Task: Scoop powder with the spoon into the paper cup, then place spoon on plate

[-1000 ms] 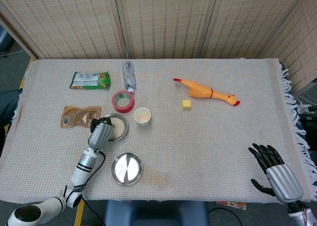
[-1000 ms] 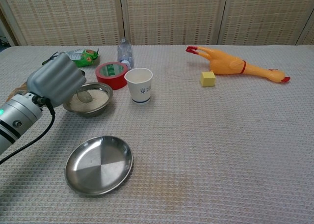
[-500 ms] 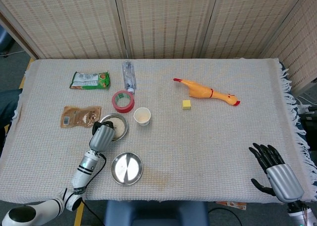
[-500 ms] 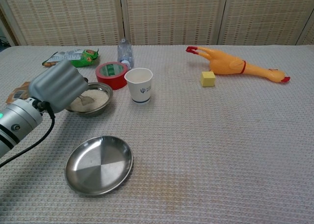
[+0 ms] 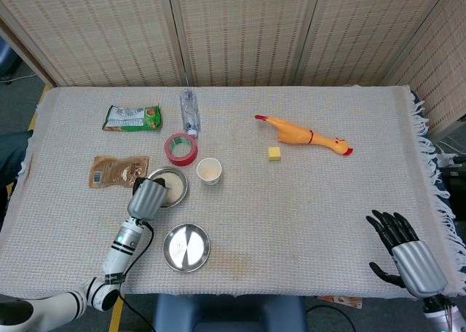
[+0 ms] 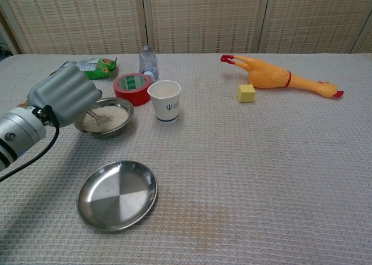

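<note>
My left hand (image 6: 64, 96) grips the metal spoon (image 6: 96, 116), whose tip dips into the white powder in the steel bowl (image 6: 119, 129). In the head view this hand (image 5: 148, 197) covers the bowl's (image 5: 177, 188) near-left rim. The white paper cup (image 6: 165, 101) stands upright just right of the bowl, also seen as the cup (image 5: 209, 171) from above. The empty steel plate (image 6: 117, 194) lies in front of the bowl, near the table's front edge. My right hand (image 5: 400, 252) hovers open at the front right, far from everything.
A red tape roll (image 6: 132, 88), a plastic bottle (image 6: 147, 61) and a green packet (image 6: 93, 66) lie behind the bowl. A brown pouch (image 5: 116, 170) sits left of it. A yellow cube (image 6: 246, 93) and a rubber chicken (image 6: 279, 78) are at the back right.
My left hand has shifted slightly left and the spoon's tip is still in the powder. The right hand has not moved.
</note>
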`<state>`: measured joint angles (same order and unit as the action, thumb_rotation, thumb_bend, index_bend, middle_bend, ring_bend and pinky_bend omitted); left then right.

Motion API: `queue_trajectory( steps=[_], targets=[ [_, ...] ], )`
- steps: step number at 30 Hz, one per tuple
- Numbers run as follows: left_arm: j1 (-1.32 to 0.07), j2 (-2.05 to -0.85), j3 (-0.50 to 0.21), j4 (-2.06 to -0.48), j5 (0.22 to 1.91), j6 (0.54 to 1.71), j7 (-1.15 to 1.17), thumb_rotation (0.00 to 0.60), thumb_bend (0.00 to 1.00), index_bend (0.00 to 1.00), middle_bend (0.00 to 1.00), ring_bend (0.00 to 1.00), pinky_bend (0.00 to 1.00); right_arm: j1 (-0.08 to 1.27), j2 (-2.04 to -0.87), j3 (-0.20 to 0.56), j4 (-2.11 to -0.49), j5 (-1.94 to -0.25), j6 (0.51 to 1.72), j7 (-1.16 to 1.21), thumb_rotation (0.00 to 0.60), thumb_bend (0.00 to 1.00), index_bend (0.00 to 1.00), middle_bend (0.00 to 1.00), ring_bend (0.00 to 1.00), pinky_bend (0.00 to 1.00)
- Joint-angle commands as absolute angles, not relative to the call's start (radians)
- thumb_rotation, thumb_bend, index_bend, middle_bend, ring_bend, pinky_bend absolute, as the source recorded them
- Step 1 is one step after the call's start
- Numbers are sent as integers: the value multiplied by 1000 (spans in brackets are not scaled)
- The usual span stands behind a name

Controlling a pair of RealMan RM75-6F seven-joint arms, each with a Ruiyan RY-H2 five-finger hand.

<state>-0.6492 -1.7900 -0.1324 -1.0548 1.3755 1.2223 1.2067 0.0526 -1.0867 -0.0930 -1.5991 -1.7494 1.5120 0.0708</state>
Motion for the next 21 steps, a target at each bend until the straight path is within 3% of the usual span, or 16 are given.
queue_trajectory(
  steps=[1, 11, 21],
  targets=[
    [-653, -1755, -152, -1102, 1345, 1197, 1195, 600, 397, 580, 1000, 1000, 1000, 53, -1087, -92, -1599, -1747, 1511, 72, 600, 153, 0, 0, 0, 0],
    [-657, -1683, -214, -1227, 1223, 1147, 1156, 600, 389, 606, 1000, 1000, 1000, 55, -1087, -92, -1601, -1743, 1505, 69, 600, 153, 0, 0, 0, 0],
    [-675, -1572, -300, -1426, 914, 1025, 1114, 600, 379, 612, 1000, 1000, 1000, 58, -1086, -93, -1603, -1740, 1496, 67, 600, 153, 0, 0, 0, 0]
  ],
)
